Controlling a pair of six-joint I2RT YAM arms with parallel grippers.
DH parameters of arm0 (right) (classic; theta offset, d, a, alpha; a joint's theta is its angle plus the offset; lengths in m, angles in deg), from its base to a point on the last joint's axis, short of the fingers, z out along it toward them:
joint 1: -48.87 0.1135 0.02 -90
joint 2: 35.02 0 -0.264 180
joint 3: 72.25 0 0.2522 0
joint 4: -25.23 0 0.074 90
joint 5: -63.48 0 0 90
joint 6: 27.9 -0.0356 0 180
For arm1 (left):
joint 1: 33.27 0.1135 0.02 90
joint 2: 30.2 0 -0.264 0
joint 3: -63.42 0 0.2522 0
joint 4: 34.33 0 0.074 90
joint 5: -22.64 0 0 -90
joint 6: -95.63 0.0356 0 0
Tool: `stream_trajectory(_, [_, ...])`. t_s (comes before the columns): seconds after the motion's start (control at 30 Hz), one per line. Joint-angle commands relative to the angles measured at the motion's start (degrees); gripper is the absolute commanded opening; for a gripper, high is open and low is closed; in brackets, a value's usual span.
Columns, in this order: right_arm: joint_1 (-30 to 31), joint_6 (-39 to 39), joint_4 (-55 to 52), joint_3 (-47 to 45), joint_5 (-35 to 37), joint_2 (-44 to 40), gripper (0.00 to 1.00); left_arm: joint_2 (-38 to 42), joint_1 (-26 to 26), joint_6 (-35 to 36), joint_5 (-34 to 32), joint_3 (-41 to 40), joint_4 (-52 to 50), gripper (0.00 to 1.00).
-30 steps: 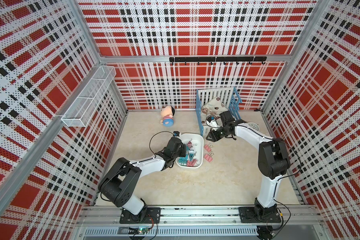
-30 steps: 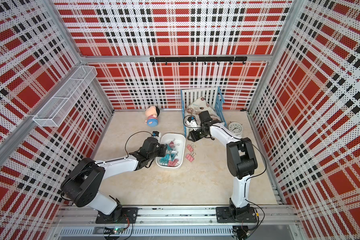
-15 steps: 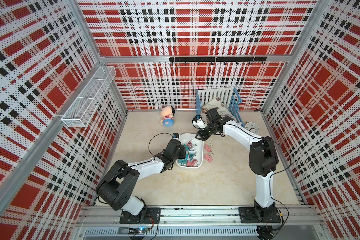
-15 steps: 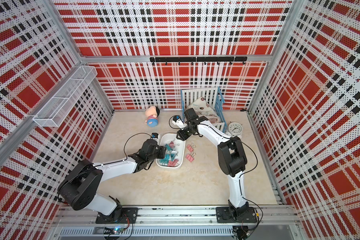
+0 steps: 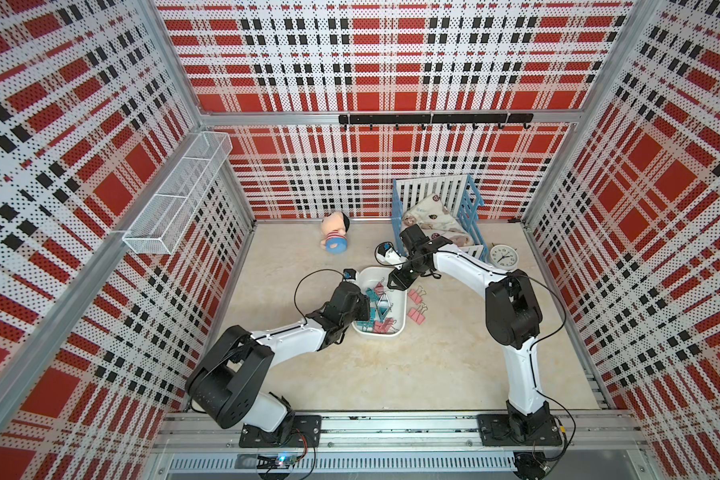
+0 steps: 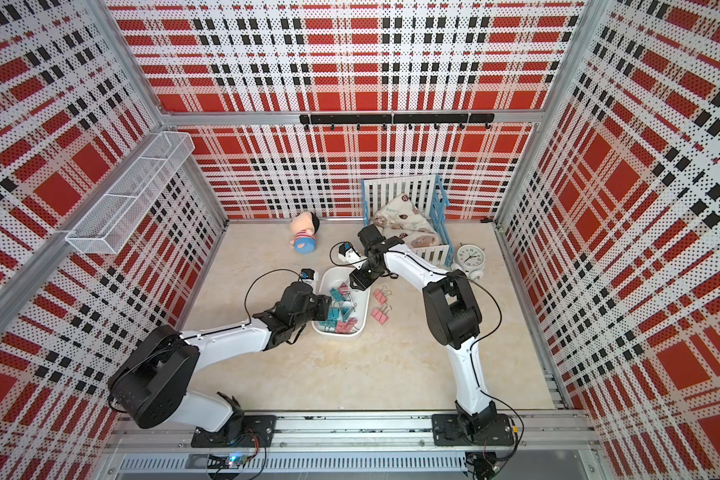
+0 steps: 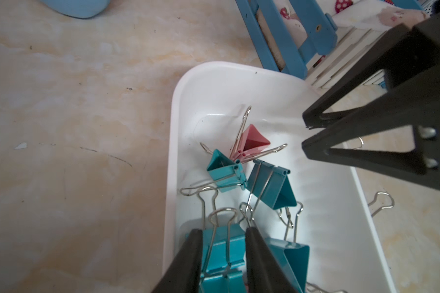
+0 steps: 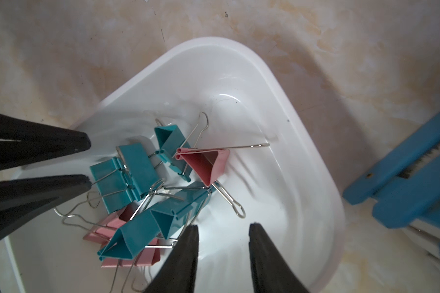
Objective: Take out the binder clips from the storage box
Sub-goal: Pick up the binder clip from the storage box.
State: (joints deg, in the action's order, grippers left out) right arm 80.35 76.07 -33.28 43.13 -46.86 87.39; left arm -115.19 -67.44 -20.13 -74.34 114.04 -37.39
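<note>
The white storage box [image 5: 402,318] [image 6: 364,318] lies mid-table and holds several teal and pink binder clips [image 7: 272,185] [image 8: 208,162]. Two pink clips [image 5: 415,305] [image 6: 380,305] lie on the table beside its right side. My left gripper [image 7: 222,230] [image 5: 366,301] reaches into the box from its left. Its jaws stand narrowly apart over a teal clip [image 7: 224,251] that shows in the gap. In the right wrist view no teal sits between those fingers [image 8: 81,142]. My right gripper [image 8: 222,228] [image 5: 391,284] hangs open over the box's far end with nothing in it.
A white-and-blue toy crib [image 5: 466,208] with a blanket stands at the back right, just behind my right arm. An alarm clock [image 5: 504,255] sits to the crib's right and a doll [image 5: 335,237] lies at the back. A wire-mesh basket [image 5: 175,195] hangs on the left wall.
My right gripper has swung from beside the crib over to the far end of the storage box. My left arm has barely moved.
</note>
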Motion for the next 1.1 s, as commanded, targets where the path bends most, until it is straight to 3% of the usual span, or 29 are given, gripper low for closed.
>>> stream_trajectory(0.0, [0.51, 0.61, -0.66, -0.77, 1.34, -0.26, 0.4, 1.24, -0.33, -0.69, -0.86, -1.17, 0.23, 0.36])
stream_trajectory(1.07, [1.08, 2.11, -3.21, 4.1, 5.11, 6.97, 0.33, 0.97, -0.39, -0.7, -1.03, -1.53, 0.69, 0.35])
